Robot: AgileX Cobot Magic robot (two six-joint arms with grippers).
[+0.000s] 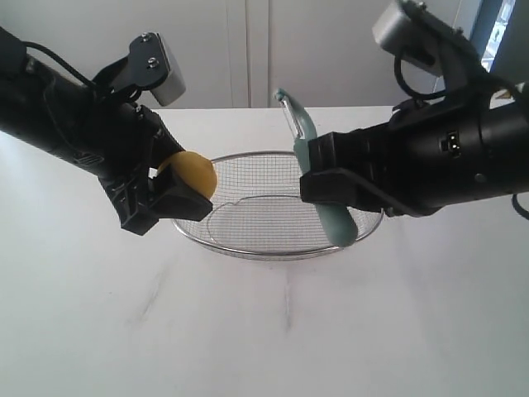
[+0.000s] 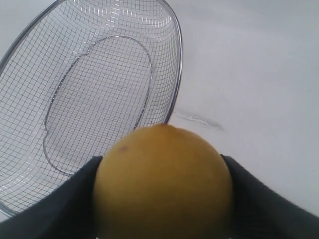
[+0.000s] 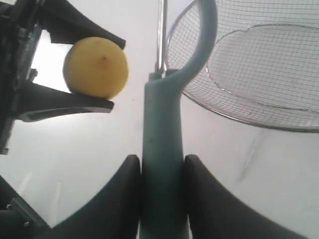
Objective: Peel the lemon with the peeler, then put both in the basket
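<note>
While both arms hover over the wire-mesh basket (image 1: 273, 252), the exterior view shows the left gripper (image 1: 176, 190) clamping the lemon (image 1: 195, 175) and the right gripper (image 1: 324, 184) clamping the peeler (image 1: 339, 225), blade up, lemon and blade apart.

Left wrist view: dark pads (image 2: 55, 209) pinch the lemon, leaving its skin exposed, probably for the blade.

Right wrist view: fingers (image 3: 124, 199) squeeze the teal handle, the head well away from the lemon.
</note>
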